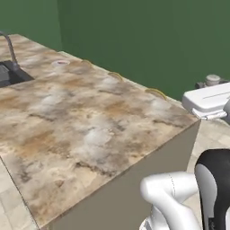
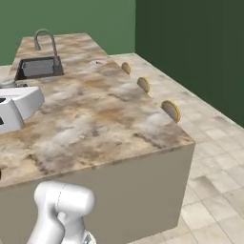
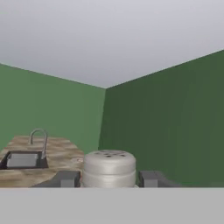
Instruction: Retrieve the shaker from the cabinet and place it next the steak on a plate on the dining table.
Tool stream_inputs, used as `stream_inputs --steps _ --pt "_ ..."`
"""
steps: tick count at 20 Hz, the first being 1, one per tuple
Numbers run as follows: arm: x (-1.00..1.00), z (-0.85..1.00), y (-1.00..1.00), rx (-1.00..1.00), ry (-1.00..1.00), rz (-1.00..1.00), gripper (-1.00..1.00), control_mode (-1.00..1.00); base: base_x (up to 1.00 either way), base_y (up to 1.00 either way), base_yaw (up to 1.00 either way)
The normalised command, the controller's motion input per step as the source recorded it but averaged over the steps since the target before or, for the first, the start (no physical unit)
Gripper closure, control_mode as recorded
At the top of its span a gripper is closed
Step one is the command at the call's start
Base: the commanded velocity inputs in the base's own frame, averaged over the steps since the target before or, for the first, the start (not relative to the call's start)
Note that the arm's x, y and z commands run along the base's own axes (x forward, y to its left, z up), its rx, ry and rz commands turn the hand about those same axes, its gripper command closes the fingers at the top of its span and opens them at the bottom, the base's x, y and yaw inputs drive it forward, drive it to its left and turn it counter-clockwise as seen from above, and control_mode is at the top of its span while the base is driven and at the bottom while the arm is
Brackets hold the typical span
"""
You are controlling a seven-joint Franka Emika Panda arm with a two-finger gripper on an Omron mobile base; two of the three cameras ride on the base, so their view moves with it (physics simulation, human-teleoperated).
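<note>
I read this as the carrying step: the shaker is out of the cabinet and I'm bringing it toward the far end of the dining table (image 2: 95,119), a big marbled surface with a black sink (image 2: 38,67) and faucet (image 2: 45,40). Far along that surface, near the sink, sits the plate (image 2: 98,62), tiny from here, a reddish patch on it that I take for the steak. In the hand view my fingers (image 3: 65,178) are closed on the shaker (image 3: 109,168), its grey cap between them. Next I need to get closer to the plate, then lower the shaker beside it without knocking it.
</note>
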Motion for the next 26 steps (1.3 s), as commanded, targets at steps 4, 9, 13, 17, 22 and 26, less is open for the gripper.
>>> stream_inputs --steps 4,9,13,17,22,26 --pt "0.00 0.00 0.00 0.00 0.00 0.00 1.00 1.00 0.27 -1.00 0.41" --pt "0.00 0.00 0.00 0.00 0.00 0.00 1.00 1.00 0.43 -1.00 0.33" --pt "0.00 0.00 0.00 0.00 0.00 0.00 1.00 1.00 0.53 -1.00 0.29" --pt "0.00 0.00 0.00 0.00 0.00 0.00 1.00 1.00 0.49 -1.00 0.31" --pt "0.00 0.00 0.00 0.00 0.00 0.00 1.00 1.00 0.39 -1.00 0.35" --pt "0.00 0.00 0.00 0.00 0.00 0.00 1.00 1.00 0.04 -0.84 0.60"
